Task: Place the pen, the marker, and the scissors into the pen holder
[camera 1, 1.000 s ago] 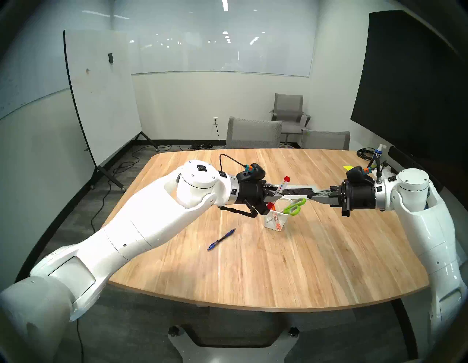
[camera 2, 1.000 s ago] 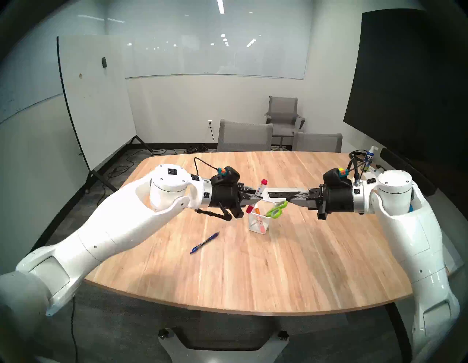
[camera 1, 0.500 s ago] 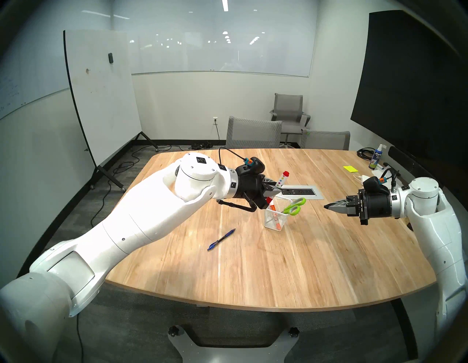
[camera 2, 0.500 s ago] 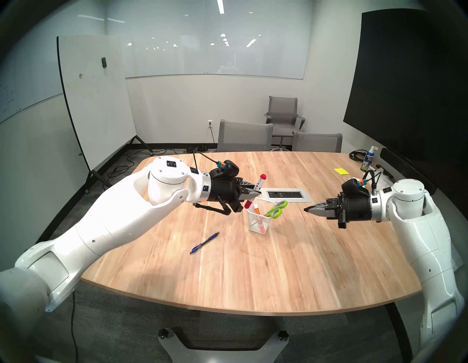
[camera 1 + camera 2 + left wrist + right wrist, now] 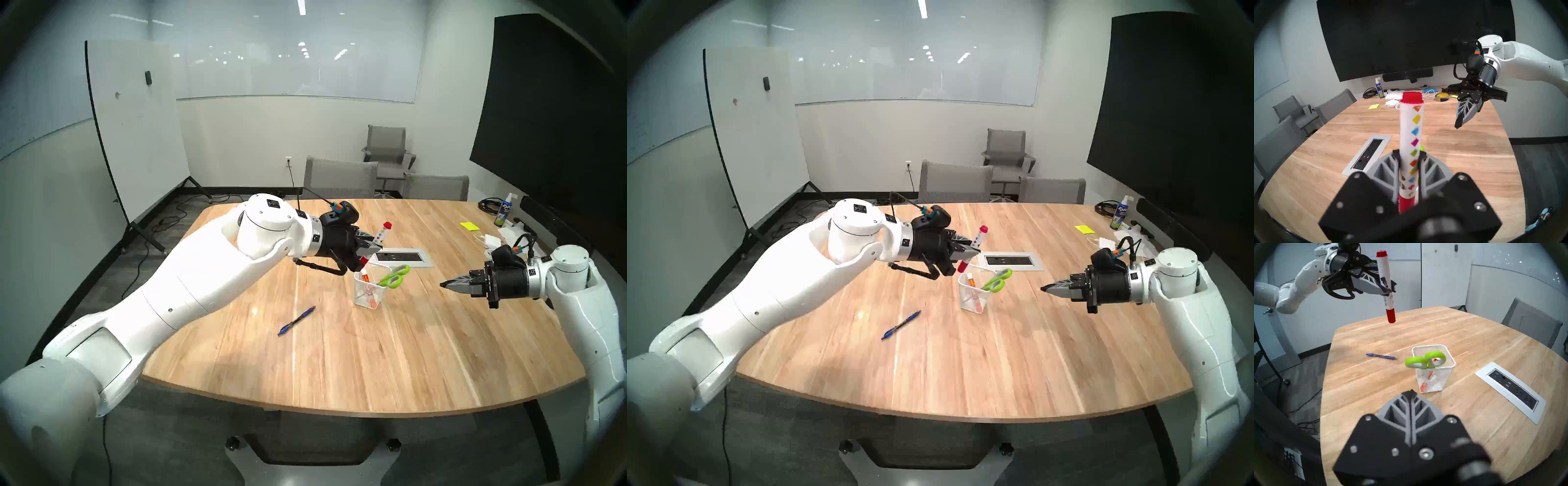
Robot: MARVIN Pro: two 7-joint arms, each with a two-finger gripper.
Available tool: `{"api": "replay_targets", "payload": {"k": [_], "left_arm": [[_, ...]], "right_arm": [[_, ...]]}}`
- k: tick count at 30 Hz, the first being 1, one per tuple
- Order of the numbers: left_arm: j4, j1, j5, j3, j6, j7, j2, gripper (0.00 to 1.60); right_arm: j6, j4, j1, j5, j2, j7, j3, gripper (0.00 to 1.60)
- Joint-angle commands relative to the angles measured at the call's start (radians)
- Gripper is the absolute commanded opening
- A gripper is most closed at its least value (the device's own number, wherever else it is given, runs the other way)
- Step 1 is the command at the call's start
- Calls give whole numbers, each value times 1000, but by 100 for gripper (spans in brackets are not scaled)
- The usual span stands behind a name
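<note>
Worktop [image 5: 373, 356] carries holder [image 5: 360, 296], scissors [image 5: 394, 275] standing inside. Left end effector [image 5: 373, 247] grips marker [image 5: 382, 232] above holder. Right end effector [image 5: 445, 284] closed, empty, right of holder. Pen [image 5: 296, 320] lies near-left of holder.

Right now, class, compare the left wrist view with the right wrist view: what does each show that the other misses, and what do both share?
Only the left wrist view shows the spray bottle. Only the right wrist view shows the pen lying on the table, and the scissors standing in the pen holder. Both show the marker, gripped by the left tool, the right tool, shut and empty, and the power strip.
</note>
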Motion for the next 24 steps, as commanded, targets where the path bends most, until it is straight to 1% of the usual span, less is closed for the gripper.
{"api": "replay_targets", "payload": {"k": [1,5,14,24], "left_arm": [[-15,-12,5,-14,-8,12,-4,0],[-13,-12,7,-11,-10,14,-5,0],[33,-15,16,3,-36,7,-20,0],[118,-43,22,5,-78,-18,-57,0]], "right_arm": [[-4,-9,14,2,-1,0,3,0],[-5,-9,14,1,-2,0,3,0],[-5,-9,14,0,-3,1,4,0],[-5,-8,14,-1,-3,3,5,0]]}}
